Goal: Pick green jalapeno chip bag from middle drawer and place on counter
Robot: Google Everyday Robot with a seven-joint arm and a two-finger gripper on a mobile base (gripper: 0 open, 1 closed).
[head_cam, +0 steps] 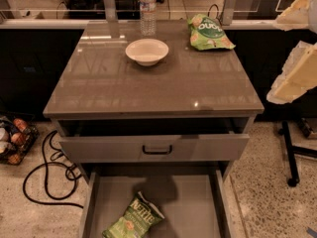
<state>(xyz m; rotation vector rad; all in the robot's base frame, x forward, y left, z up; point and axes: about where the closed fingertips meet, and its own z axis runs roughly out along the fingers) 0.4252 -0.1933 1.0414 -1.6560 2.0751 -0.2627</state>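
The green jalapeno chip bag [133, 222] lies in the open middle drawer [190, 207], at its front left, tilted with the "Kettle" lettering facing up. The counter [163, 83] caps the grey cabinet above it. My gripper [296, 43] is close to the camera at the right edge, higher than the counter and well above and to the right of the bag. Its two pale fingers [299, 76] stand wide apart with nothing between them.
On the counter stand a white bowl [147, 51], a water bottle [147, 9] and a paler green bag [210, 33]. The top drawer front with a black handle [157, 149] is slightly out. A black cable [44, 177] and a basket [12, 140] lie left; a black stand [290, 152] is on the right.
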